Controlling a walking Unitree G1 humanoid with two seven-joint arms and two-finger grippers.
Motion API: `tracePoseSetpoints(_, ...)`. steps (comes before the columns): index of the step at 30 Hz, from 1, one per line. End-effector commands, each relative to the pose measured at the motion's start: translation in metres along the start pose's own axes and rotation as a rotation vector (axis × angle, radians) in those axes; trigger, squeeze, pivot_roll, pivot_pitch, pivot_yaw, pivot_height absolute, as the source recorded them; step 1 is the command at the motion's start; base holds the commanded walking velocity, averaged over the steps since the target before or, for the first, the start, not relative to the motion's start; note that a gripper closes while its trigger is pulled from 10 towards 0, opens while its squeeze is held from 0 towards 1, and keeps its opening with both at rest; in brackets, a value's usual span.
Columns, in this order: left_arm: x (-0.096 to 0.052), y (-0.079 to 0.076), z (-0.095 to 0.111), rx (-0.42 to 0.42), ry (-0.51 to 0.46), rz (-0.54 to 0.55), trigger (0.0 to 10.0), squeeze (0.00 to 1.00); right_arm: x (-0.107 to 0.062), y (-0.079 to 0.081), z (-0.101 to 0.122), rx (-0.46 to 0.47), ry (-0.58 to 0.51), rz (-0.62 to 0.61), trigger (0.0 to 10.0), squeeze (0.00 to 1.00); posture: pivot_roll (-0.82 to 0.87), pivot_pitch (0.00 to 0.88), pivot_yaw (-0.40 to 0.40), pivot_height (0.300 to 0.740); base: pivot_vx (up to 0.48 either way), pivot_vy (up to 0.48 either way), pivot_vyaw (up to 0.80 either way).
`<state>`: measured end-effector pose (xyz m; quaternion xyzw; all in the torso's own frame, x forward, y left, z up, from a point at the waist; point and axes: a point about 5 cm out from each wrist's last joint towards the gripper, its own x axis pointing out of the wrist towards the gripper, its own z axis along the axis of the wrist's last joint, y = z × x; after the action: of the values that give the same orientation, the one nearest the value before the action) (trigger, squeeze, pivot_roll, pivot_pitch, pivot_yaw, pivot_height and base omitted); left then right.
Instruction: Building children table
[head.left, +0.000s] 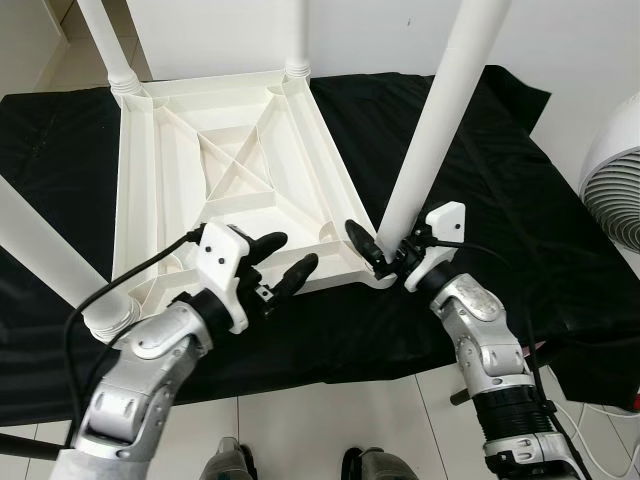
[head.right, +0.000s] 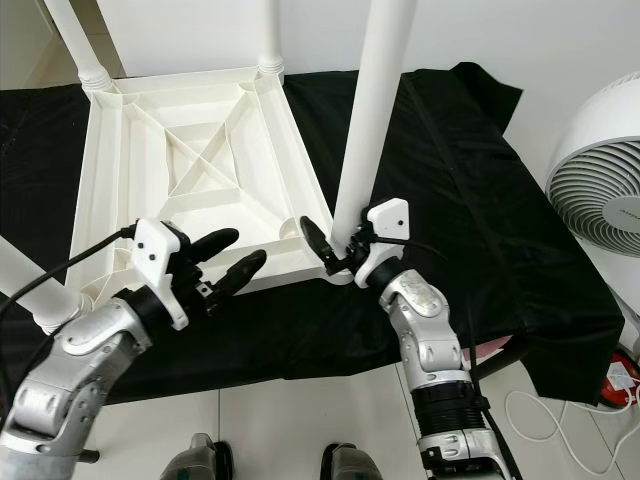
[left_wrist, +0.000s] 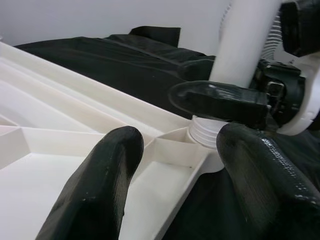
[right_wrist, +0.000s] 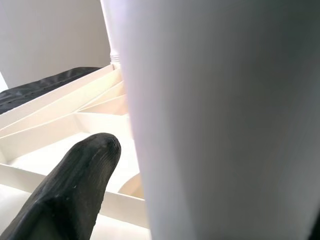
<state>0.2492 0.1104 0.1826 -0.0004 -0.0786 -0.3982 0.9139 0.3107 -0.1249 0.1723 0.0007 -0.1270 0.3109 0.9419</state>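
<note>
Left gripper (head.left: 282, 258) hovers with fingers spread over the near edge of the upturned white table top (head.left: 215, 180) on the black cloth (head.left: 480, 190) — right gripper (head.left: 385, 255) is clamped round the near-right table leg (head.left: 440, 120), just above its socket.

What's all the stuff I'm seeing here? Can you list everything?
Tabletop: one, white, upside down on the cloth, ribbed underside up.
Table legs: four, white, standing at the tabletop's corners.
Cloth: one, black, spread under the tabletop.
Fan: one, white, on the robot's right.
Cable: one, white, on the floor near the fan.
Left claw: black fingers open, over the tabletop's near edge.
Right claw: black fingers around the near right leg's base.
</note>
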Motion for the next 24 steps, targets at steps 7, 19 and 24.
tracePoseSetpoints(7, 0.006, -0.017, -0.016, 0.038, 0.053, -0.051, 10.0, 0.0, -0.005, -0.003, -0.004, -0.024, 0.038, -0.009, 8.5, 0.0, -0.05, 0.14, 0.037, 0.74, 0.0, 0.0, 0.0)
tracePoseSetpoints(19, 0.013, -0.024, -0.022, 0.055, 0.073, -0.067, 10.0, 0.0, -0.012, -0.01, -0.005, -0.044, 0.061, -0.117, 0.0, 0.0, -0.08, 0.147, 0.031, 0.74, 0.0, 0.0, 0.0)
tracePoseSetpoints(24, 0.016, -0.024, -0.023, 0.056, 0.068, -0.061, 10.0, 0.0, -0.012, -0.012, -0.011, -0.043, 0.082, -0.264, 0.0, 0.0, -0.09, 0.152, 0.02, 0.74, 0.0, 0.0, 0.0)
